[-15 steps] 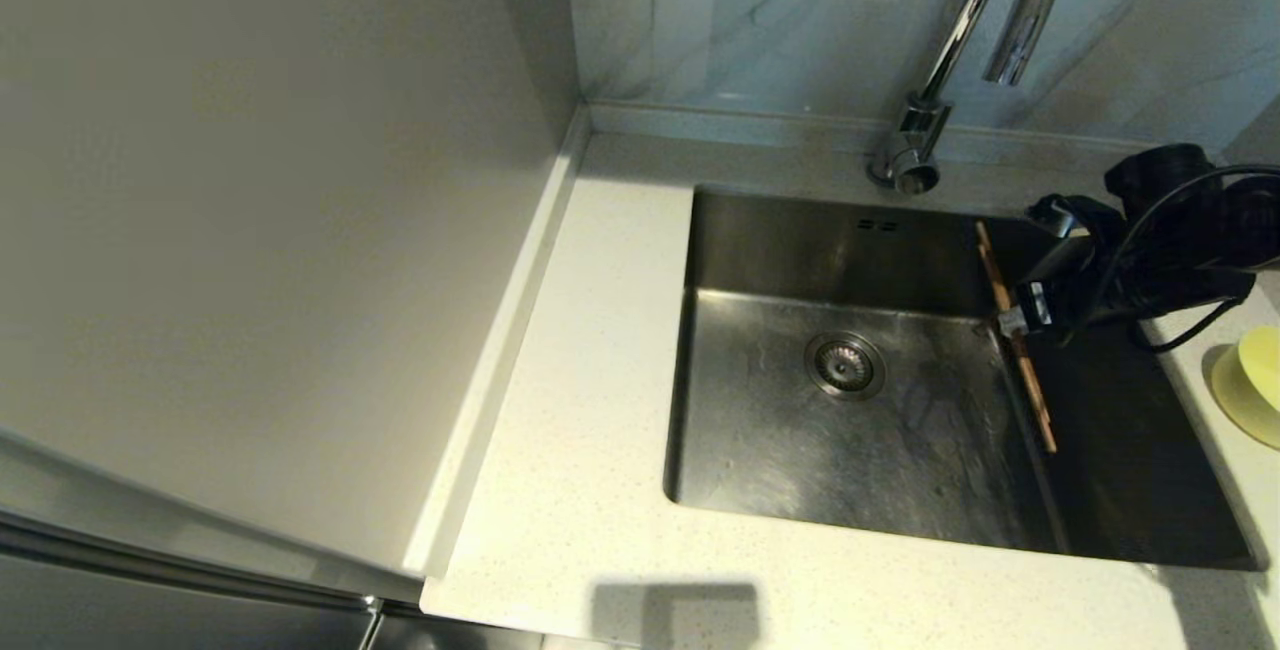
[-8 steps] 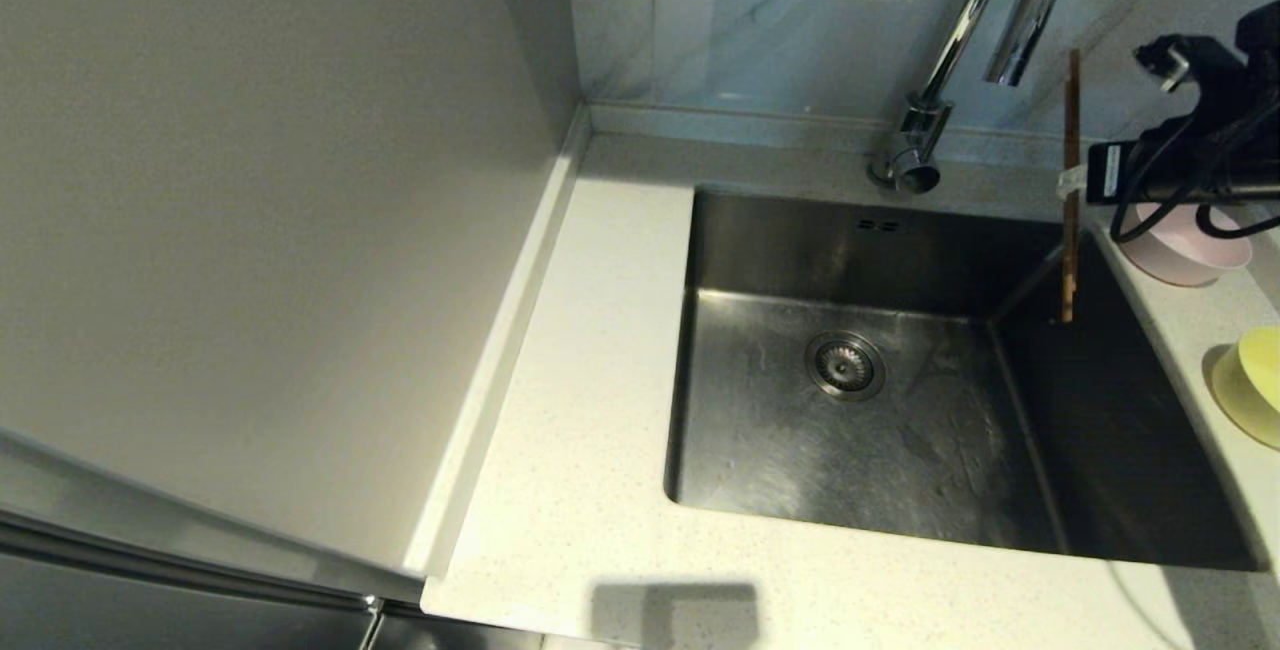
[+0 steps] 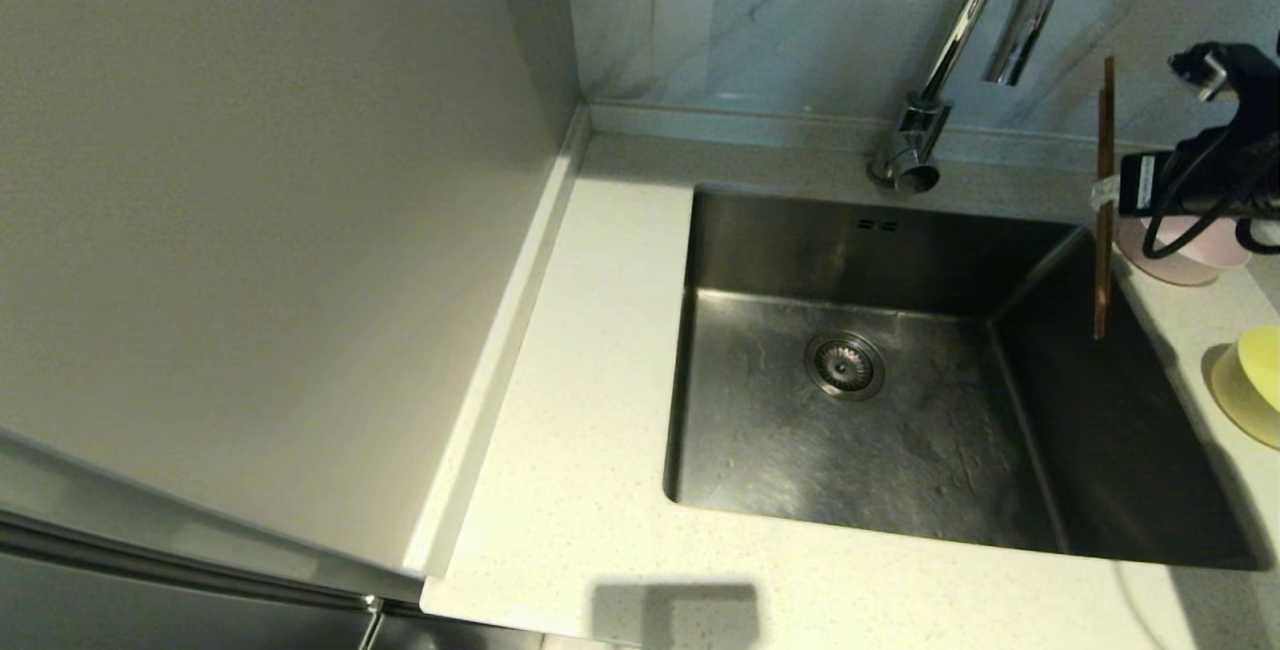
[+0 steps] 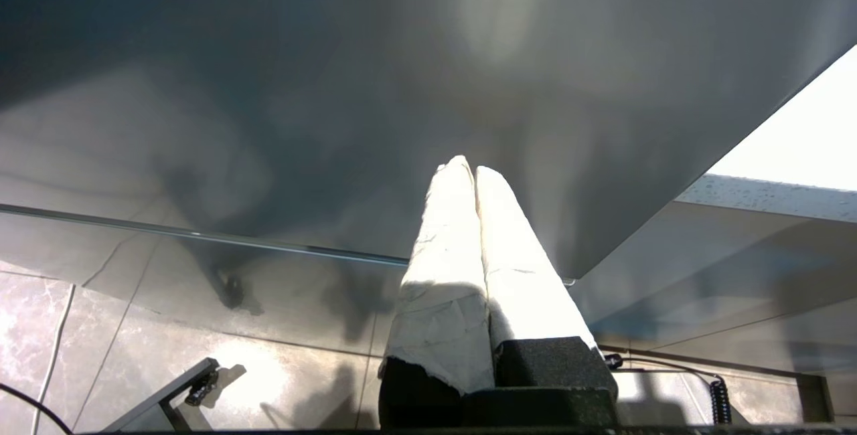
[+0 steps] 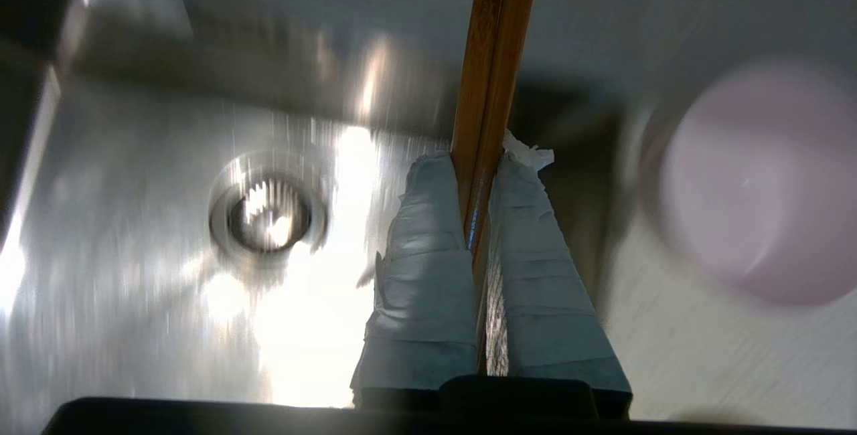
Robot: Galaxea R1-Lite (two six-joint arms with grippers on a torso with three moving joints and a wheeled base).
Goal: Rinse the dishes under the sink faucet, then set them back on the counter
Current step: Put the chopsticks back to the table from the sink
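In the head view the right gripper point(image 3: 1108, 194) holds the two thin brown wooden chopsticks point(image 3: 1104, 230) upright above the right rim of the square brushed-steel sink point(image 3: 850, 420), just beside the small pale pink round bowl point(image 3: 1190, 260) and short of the yellow-green bowl point(image 3: 1250, 385) on the off-white speckled stone counter point(image 3: 590, 490); to set them down well, I judge it should carry them clear of both bowls and lay them flat before letting go. The left wrist view shows the left gripper point(image 4: 474, 170) parked, its fingers pressed together on nothing. In the right wrist view the taped fingers point(image 5: 428, 268) pinch the pair at mid-length.
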